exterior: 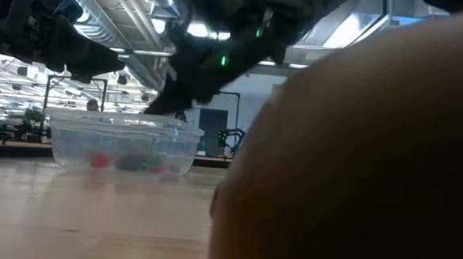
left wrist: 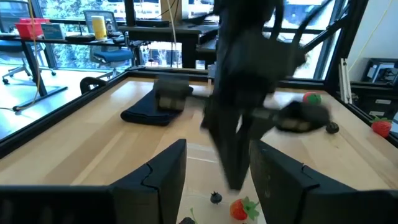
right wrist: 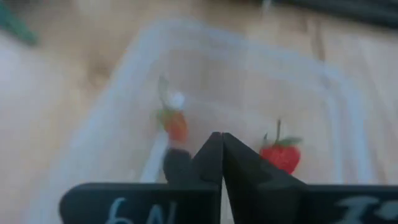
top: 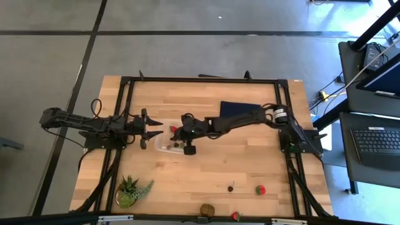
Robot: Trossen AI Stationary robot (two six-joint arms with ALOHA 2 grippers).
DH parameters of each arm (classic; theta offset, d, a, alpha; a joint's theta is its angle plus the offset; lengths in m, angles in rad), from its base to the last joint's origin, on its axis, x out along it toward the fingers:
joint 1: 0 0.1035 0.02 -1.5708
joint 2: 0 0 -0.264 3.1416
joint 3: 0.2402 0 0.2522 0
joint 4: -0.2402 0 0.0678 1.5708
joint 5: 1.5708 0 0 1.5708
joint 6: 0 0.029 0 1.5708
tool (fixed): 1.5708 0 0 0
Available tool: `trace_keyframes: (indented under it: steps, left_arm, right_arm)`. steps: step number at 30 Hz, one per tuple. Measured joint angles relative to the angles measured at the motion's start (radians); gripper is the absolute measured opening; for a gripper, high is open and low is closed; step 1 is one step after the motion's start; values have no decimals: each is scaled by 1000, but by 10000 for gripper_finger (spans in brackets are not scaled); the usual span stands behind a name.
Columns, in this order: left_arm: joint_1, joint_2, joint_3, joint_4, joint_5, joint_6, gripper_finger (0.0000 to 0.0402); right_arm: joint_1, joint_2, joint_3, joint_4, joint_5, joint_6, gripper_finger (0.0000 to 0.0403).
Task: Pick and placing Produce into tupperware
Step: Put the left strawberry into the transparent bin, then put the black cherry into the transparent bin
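**Loose fruit lies toward the near edge, on the right arm's side**

The tupperware point(top: 164, 144) sits mid-table between the two arms, already holding a few pieces: the right wrist view shows a strawberry point(right wrist: 280, 155) and a smaller red piece point(right wrist: 176, 124) on its floor. The rest of the produce lies well apart from it, toward the table's near edge: a loose strawberry point(top: 260, 189), a tiny dark berry point(top: 230, 187), the brown kiwi-like fruit point(top: 207, 210) and another strawberry point(top: 235, 215) at the very edge.

The right gripper point(top: 177, 132) hangs over the container with its fingers clenched together and nothing visible between them (a drop looks finished). The left gripper point(top: 152, 130) waits just beside the container's other side, fingers partly spread and empty.

Every remaining piece lies on the right arm's half, so that arm is the nearer one; it would have to swing back from the container toward the near edge.
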Motion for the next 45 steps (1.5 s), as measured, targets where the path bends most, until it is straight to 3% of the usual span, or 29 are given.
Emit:
trace_keyframes:
  steps: [9, 16, 21, 28, 33, 38, 45]
  left_arm:
    - [0, 0, 0, 0, 0, 0, 164]
    - [0, 0, 0, -1, 0, 0, 170]
    - [0, 0, 0, -5, 1, 0, 165]
    - [0, 0, 0, -19, 7, 0, 162]
    - [0, 0, 0, -19, 4, 0, 169]
    - [0, 0, 0, -19, 1, 0, 170]
    - [0, 0, 0, -18, 1, 0, 161]
  right_arm:
    - [-5, 33, 0, 10, 1, 0, 17]
    - [-5, -82, 47, -86, 3, -33, 17]
    - [0, -214, 87, -384, 2, 25, 10]
    - [46, -337, 92, -814, -6, 384, 9]
    - [95, -353, 90, -1002, -6, 516, 13]
    - [140, -354, 69, -1027, -45, 595, 62]
    - [201, -354, 35, -1045, -57, 708, 191]
